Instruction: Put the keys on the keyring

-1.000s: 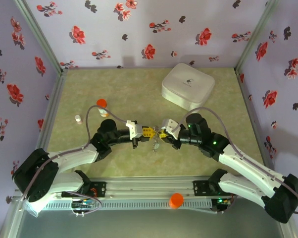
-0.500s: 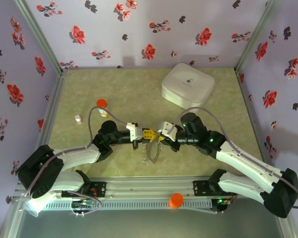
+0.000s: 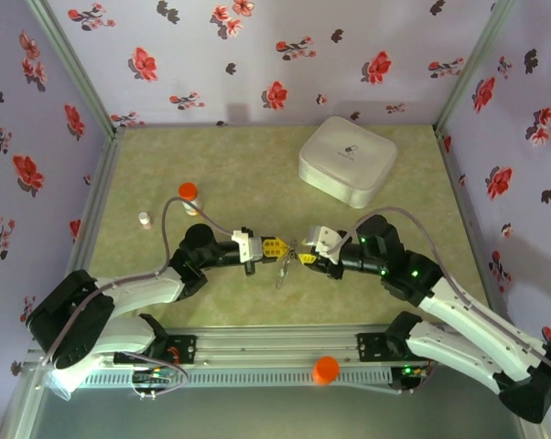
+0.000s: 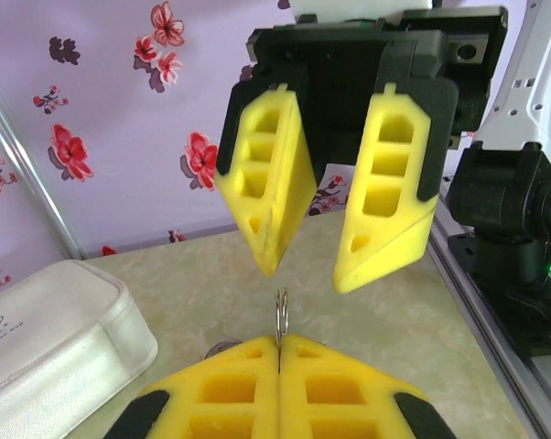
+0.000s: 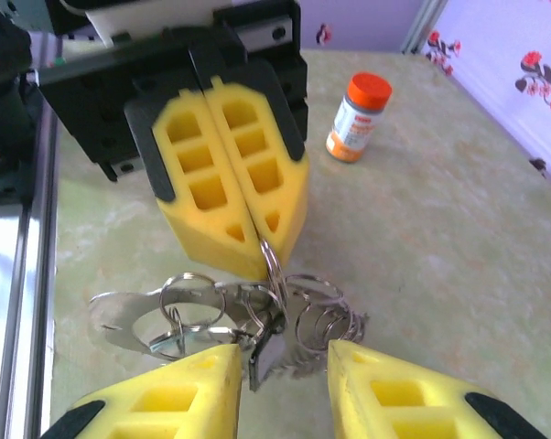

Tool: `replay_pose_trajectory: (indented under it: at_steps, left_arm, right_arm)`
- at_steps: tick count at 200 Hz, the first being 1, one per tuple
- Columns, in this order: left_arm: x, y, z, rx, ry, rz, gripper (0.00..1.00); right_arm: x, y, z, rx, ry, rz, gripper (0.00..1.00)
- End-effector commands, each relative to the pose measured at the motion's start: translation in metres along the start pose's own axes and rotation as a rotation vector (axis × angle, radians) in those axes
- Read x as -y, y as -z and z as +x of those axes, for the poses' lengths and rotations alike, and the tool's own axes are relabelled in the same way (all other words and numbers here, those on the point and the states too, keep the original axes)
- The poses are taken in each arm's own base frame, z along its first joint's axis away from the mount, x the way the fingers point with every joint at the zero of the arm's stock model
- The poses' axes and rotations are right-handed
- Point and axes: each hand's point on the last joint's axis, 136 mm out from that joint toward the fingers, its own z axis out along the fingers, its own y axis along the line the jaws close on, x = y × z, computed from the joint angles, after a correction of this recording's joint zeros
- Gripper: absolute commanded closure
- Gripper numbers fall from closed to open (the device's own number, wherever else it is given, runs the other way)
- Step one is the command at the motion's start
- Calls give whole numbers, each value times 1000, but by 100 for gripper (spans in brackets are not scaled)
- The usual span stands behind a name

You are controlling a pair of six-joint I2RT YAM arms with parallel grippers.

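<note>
My left gripper (image 4: 280, 340) is shut on the keyring (image 4: 280, 313), a thin silver split ring that stands edge-on out of its tips. In the right wrist view the keyring (image 5: 272, 265) hangs from those closed yellow fingers (image 5: 230, 183). A tangle of smaller rings, a wire coil and the keys (image 5: 277, 347) dangles under it; one key is dark and flat. My right gripper (image 5: 285, 361) is open, one finger either side of the bunch, with nothing pinched. From above, the left gripper (image 3: 277, 247) and the right gripper (image 3: 305, 257) face each other tip to tip, the bunch (image 3: 283, 267) between them.
A white rounded-square box (image 3: 347, 160) sits at the back right. An orange-capped vial (image 3: 189, 197) and a small white vial (image 3: 145, 219) stand to the left. An orange cap (image 3: 326, 369) rests on the front rail. Flowered walls close three sides.
My right gripper has opened and drawn back a little to the right, letting go of the ring bunch. The bunch now hangs from the left gripper, which stayed shut.
</note>
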Motion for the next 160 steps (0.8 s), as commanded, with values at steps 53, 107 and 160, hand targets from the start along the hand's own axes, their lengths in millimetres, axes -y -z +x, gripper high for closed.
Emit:
replay_pose_trajectory:
  at_steps: [53,107,160]
  left_arm:
    - [5,0,-17,64,-44,25,100]
    - [4,-1,-17,70,-45,25,100]
    - [-9,-1,-5,3,-21,-54,80]
  right_arm:
    - [0,-19,-16,105,-54,-44,76]
    - [-2,-26,-10,78,-63,-65,90]
    - [-5,-24,-10,47,-31,-91,100]
